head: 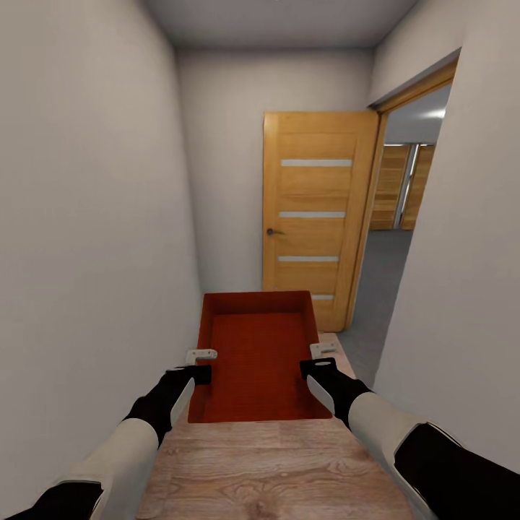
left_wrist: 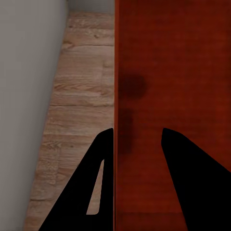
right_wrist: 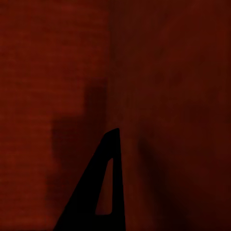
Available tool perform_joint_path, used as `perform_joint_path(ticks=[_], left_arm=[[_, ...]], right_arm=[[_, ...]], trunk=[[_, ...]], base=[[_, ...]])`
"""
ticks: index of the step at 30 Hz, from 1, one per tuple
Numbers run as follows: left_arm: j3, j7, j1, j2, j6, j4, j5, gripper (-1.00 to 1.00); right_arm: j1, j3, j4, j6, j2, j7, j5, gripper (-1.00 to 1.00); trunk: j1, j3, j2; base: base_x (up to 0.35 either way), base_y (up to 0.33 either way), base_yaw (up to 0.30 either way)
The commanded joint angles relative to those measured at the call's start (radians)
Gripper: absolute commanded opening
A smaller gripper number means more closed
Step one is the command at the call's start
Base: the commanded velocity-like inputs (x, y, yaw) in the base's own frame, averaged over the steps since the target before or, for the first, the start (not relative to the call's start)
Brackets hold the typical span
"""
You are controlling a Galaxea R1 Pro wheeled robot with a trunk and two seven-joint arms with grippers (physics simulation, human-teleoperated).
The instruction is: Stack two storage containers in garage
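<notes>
Mid-carry in a hallway: the left gripper (head: 201, 355) and right gripper (head: 323, 351) each pinch a side wall of one storage container (head: 256, 350); next, steering through the open wood-panelled door (head: 318, 209).

1. This is a narrow hallway inside a home, with plain cream walls (head: 87, 217) and wood-plank flooring (head: 274, 469).
2. A wood-panelled door (head: 318, 217) stands open towards a room with grey floor (head: 379, 282).

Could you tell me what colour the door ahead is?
Honey-coloured wood door with pale horizontal stripes, best in the head view.
</notes>
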Motion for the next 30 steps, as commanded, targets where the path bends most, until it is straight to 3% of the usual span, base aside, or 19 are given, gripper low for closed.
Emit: perform_joint_path(ticks=[1,30], left_arm=[[0.003,0.009,0.001,0.001,0.006,0.000,0.001,-1.00],[0.003,0.009,0.001,0.001,0.006,0.000,0.001,-1.00]], right_arm=[[-0.001,-0.018,-0.004,-0.037,-0.021,-0.007,0.020,-1.00],[-0.001,-0.018,-0.004,-0.038,-0.021,-0.007,0.020,-1.00]], trunk=[[0.001,0.000,-0.001],[0.001,0.000,-0.001]], base=[[0.320,0.000,0.000],[0.320,0.000,0.000]])
